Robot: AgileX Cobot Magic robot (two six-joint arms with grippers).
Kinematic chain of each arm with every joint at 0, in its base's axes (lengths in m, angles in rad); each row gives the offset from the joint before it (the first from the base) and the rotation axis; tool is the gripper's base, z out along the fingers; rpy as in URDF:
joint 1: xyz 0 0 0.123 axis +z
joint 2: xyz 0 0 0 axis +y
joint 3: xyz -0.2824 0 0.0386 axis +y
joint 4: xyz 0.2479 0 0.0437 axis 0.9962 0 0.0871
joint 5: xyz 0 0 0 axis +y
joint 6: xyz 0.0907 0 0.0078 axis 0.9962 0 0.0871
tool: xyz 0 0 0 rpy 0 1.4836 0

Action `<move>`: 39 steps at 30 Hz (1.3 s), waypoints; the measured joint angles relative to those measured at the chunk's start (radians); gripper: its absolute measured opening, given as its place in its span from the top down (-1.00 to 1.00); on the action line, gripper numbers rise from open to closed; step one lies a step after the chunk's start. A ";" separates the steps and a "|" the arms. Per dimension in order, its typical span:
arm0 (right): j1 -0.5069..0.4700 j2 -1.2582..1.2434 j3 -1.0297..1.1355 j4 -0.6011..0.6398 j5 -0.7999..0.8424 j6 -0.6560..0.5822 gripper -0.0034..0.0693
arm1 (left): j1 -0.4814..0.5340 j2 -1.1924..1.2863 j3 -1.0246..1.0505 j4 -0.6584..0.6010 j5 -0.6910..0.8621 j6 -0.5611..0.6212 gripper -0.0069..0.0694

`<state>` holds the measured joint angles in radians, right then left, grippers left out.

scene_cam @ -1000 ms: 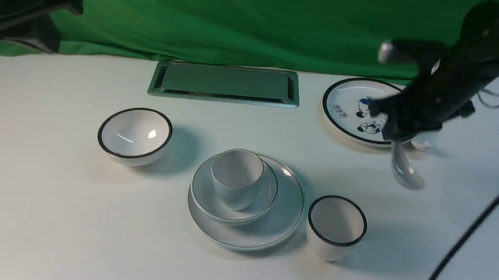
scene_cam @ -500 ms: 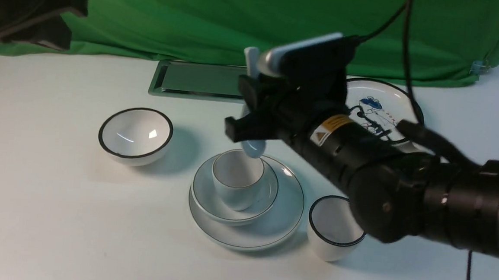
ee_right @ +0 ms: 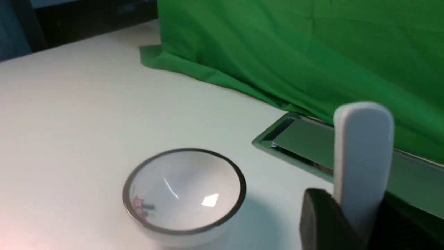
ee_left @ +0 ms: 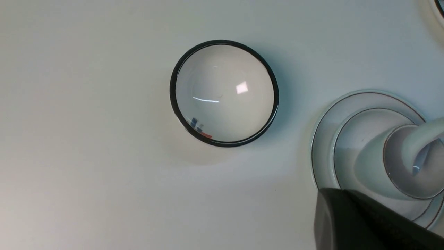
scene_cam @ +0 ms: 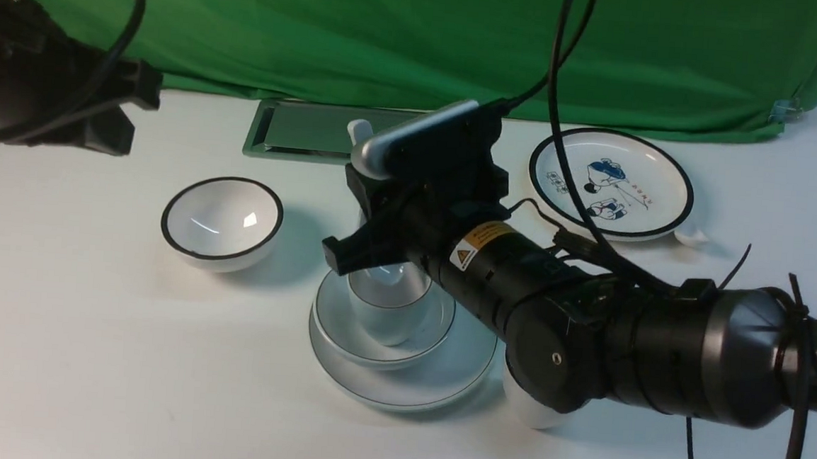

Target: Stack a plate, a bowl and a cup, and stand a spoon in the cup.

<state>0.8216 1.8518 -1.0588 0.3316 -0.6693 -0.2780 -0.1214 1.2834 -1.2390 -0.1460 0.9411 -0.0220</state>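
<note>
one spoon (ee_right: pixel 362 156), scoop down inside the cup (scene_cam: pixel 389 313), fills the right gripper (scene_cam: pixel 348 215).

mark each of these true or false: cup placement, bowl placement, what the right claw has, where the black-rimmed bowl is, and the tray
1. The plain cup stands in the wide bowl. True.
2. The wide bowl lies upside down. False: it is upright on the large plain plate.
3. The right claw grips the spoon. True.
4. The black-rimmed bowl sits on the printed plate. False: it rests on the table.
5. The green tray lies near the green cloth. True.
</note>
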 joint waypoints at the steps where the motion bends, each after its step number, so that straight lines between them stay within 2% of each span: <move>1: 0.000 0.003 0.000 0.000 0.000 -0.002 0.45 | 0.000 0.000 0.000 0.000 0.000 0.000 0.81; 9: 0.000 0.036 0.000 0.000 0.004 -0.050 0.43 | 0.000 -0.003 0.001 -0.001 0.005 0.000 0.81; 14: 0.000 0.036 0.000 0.005 0.033 -0.055 0.11 | 0.000 -0.003 0.001 -0.001 0.009 0.000 0.81; 17: 0.000 0.033 0.000 0.008 0.083 -0.072 0.05 | 0.000 -0.003 0.001 0.000 0.016 0.000 0.81; 20: 0.000 0.001 0.001 0.022 0.142 -0.110 0.12 | 0.000 -0.005 0.001 0.001 0.021 0.007 0.81; 22: 0.000 -0.078 0.004 0.071 0.215 -0.170 0.31 | 0.000 -0.017 0.001 0.003 0.018 0.016 0.81; 24: -0.010 -0.194 0.004 0.151 0.330 -0.266 0.62 | 0.000 -0.039 0.002 0.008 -0.001 0.022 0.81; 25: -0.012 -0.208 0.004 0.159 0.342 -0.274 0.64 | 0.000 -0.046 0.002 0.008 -0.003 0.022 0.81; 26: -0.037 -0.323 0.004 0.214 0.442 -0.327 0.74 | 0.000 -0.076 0.003 0.009 -0.023 0.022 0.81; 28: -0.119 -0.495 0.004 0.251 0.578 -0.354 0.80 | 0.000 -0.124 0.003 0.005 -0.056 0.028 0.81; 29: -0.129 -0.525 0.004 0.255 0.589 -0.355 0.81 | 0.000 -0.133 0.003 0.005 -0.056 0.027 0.81; 32: -0.315 -0.745 0.006 0.241 0.750 -0.328 0.82 | 0.000 -0.205 0.003 -0.037 -0.075 0.067 0.81; 36: -0.548 -0.957 0.051 0.113 0.831 -0.216 0.82 | 0.000 -0.289 0.007 -0.098 -0.078 0.122 0.81; 37: -0.643 -1.025 0.084 0.032 0.859 -0.167 0.82 | 0.000 -0.316 0.007 -0.114 -0.078 0.137 0.81; 39: -0.770 -1.145 0.149 -0.084 0.922 -0.065 0.82 | 0.000 -0.367 0.008 -0.137 -0.082 0.153 0.81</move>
<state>0.0513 0.7073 -0.9102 0.2473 0.2532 -0.3435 -0.1214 0.9159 -1.2305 -0.2832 0.8596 0.1305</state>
